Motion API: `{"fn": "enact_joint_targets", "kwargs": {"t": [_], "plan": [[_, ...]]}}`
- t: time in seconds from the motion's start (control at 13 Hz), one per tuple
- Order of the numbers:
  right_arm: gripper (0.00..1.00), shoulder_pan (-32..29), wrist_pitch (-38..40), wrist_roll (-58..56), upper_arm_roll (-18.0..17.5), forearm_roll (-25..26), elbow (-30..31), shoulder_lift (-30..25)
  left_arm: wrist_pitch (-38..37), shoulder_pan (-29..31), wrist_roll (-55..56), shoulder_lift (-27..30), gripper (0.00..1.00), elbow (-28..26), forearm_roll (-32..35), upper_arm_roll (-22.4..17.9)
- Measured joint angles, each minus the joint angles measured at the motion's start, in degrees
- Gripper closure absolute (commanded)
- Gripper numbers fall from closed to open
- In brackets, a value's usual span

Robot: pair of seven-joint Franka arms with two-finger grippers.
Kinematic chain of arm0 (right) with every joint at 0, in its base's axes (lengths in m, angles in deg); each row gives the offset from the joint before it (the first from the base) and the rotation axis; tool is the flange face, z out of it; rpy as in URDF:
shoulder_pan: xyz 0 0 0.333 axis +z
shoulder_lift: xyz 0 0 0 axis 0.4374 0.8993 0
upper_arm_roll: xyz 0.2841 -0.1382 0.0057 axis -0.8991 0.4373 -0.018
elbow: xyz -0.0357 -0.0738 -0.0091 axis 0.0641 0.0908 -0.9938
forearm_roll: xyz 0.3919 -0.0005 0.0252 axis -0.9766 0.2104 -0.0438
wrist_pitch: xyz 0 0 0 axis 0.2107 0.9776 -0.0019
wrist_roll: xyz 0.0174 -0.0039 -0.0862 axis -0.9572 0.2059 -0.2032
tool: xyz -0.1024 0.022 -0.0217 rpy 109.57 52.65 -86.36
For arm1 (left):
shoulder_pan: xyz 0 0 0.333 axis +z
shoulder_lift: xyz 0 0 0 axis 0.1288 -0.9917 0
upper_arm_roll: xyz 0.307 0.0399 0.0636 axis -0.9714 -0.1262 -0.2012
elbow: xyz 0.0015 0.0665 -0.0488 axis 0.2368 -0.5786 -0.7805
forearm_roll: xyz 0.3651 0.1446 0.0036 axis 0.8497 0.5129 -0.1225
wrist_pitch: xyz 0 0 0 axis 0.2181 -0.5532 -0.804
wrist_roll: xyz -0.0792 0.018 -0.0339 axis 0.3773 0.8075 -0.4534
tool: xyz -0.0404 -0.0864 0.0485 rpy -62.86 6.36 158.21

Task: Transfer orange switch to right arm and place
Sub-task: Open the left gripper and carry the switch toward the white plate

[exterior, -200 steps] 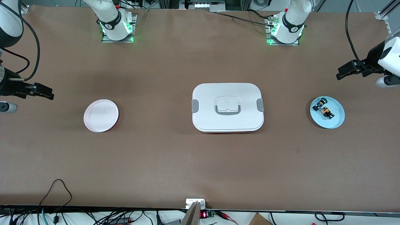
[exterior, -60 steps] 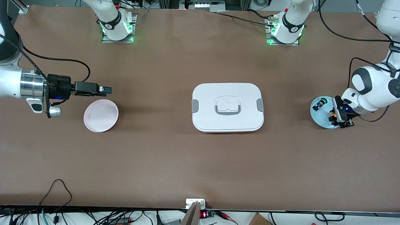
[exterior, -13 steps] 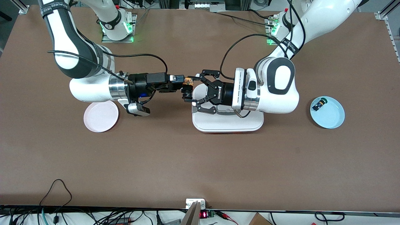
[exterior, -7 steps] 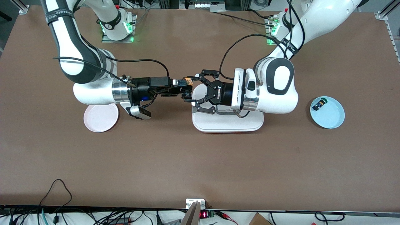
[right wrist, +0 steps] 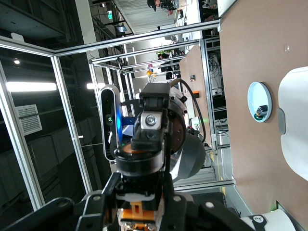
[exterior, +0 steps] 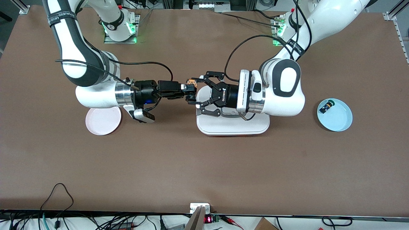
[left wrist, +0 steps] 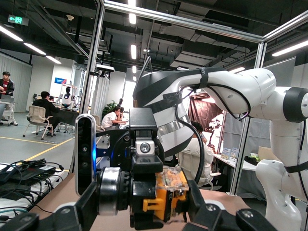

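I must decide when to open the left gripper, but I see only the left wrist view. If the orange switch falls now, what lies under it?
Observer: Bare table. The orange switch hangs between the left gripper and the right gripper, just beside the white lidded box, toward the right arm's end.
Operator: Where can the right arm put it?
Observer: A pink plate lies toward the right arm's end of the table, partly under that arm's wrist.
Operator: And the other switch?
Observer: The green-capped switch lies in the blue plate, toward the left arm's end.
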Motion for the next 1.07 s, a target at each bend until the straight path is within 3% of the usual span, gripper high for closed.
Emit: {"fn": "enact_joint_targets", "kwargs": {"t": [0.23, 0.38, 0.61, 0.69, 0.77, 1.07], "plan": [[0.85, 0.0, 0.0, -0.9, 0.0, 0.0, 0.0, 0.0, 0.0, 0.0, 0.1, 0.0, 1.0, 0.0, -0.1, 0.0], [0.85, 0.0, 0.0, -0.9, 0.0, 0.0, 0.0, 0.0, 0.0, 0.0, 0.1, 0.0, 0.89, 0.0, -0.1, 0.0], [0.85, 0.0, -0.1, -0.9, 0.0, 0.0, 0.0, 0.0, 0.0, 0.0, 0.1, 0.0, 0.83, 0.0, -0.2, 0.0], [0.85, 0.0, -0.1, -0.9, 0.0, 0.0, -0.1, 0.0, 0.0, 0.0, 0.1, 0.0, 0.38, 0.0, -0.2, 0.0], [0.85, 0.0, -0.1, -0.9, 0.0, 0.0, -0.1, 0.0, -0.1, 0.1, 0.1, 0.0, 0.0, 0.0, -0.2, 0.0], [0.85, -0.1, -0.2, -0.9, 0.0, 0.0, -0.2, 0.0, -1.7, 1.3, 0.1, -0.1, 0.0, 0.0, -0.2, -0.2]]}}
